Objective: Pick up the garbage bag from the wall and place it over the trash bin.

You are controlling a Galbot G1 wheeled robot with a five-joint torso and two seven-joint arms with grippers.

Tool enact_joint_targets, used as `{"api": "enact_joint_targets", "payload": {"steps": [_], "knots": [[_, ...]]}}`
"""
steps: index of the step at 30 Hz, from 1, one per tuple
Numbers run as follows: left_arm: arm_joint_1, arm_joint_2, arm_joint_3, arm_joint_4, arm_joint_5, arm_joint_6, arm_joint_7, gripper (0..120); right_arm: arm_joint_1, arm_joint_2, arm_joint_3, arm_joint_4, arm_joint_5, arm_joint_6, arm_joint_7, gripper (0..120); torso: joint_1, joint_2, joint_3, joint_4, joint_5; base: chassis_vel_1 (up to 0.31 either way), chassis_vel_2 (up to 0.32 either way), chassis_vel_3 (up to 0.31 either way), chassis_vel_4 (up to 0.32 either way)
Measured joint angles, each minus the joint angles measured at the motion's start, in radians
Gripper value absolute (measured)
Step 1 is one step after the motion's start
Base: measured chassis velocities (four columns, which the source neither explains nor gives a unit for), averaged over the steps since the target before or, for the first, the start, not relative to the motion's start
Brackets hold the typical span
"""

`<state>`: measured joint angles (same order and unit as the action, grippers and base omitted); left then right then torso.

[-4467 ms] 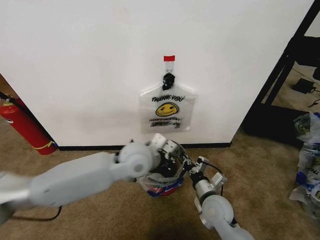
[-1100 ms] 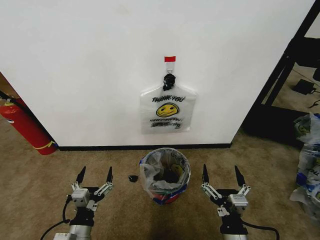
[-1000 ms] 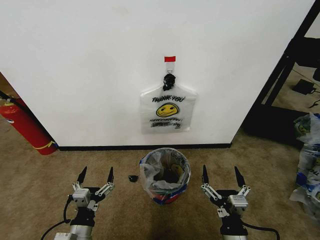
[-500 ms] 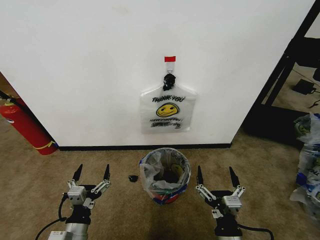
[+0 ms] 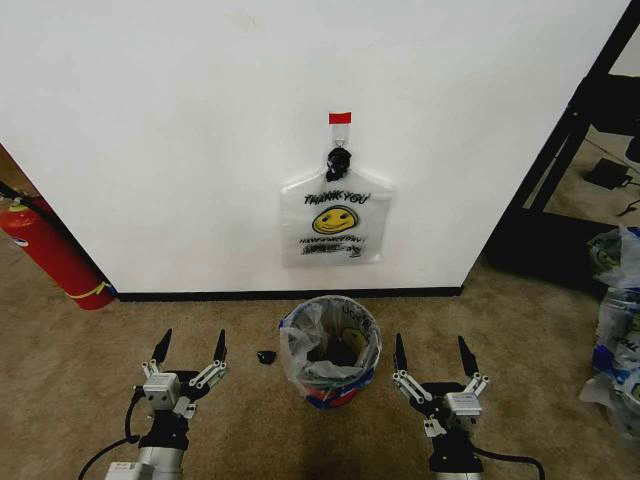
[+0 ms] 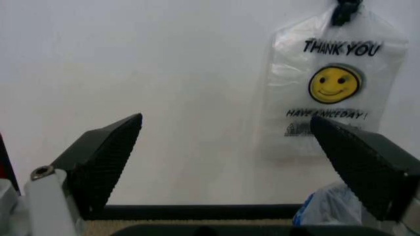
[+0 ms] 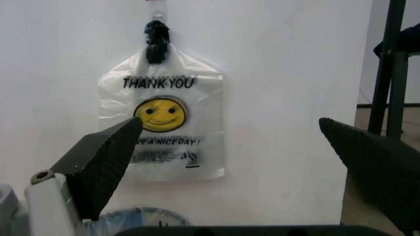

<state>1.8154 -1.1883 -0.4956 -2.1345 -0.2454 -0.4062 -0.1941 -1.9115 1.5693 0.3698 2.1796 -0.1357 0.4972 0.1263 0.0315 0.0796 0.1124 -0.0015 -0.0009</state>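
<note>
We list one garbage bag (image 5: 335,221), flat against the wall (image 5: 180,130), hung from a black hook (image 5: 338,158) under a red tape strip (image 5: 339,117), long axis vertical, print upright and facing us. Directly below stands the trash bin (image 5: 330,350), already lined with a clear bag, mouth upward, on the carpet (image 5: 80,360). We hold the left gripper (image 5: 190,347) and right gripper (image 5: 431,354) low on either side of the bin, both spread wide, empty, tips toward the wall.

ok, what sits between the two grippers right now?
In the head view, the trash bin, lined with a bag, stands between the left gripper and right gripper; a small black object lies left of it.
</note>
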Motion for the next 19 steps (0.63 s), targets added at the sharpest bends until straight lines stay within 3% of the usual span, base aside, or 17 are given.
{"api": "enact_joint_targets", "payload": {"steps": [19], "knots": [[-0.003, -0.008, -0.006, 0.004, -0.001, 0.0, -0.005, 100, 0.04, -0.007, -0.004, -0.007, 0.034, -0.043, 0.009, 100, 0.0, 0.0, 0.0, 0.0, 0.0, 0.0, 0.0, 0.0, 0.0]]}}
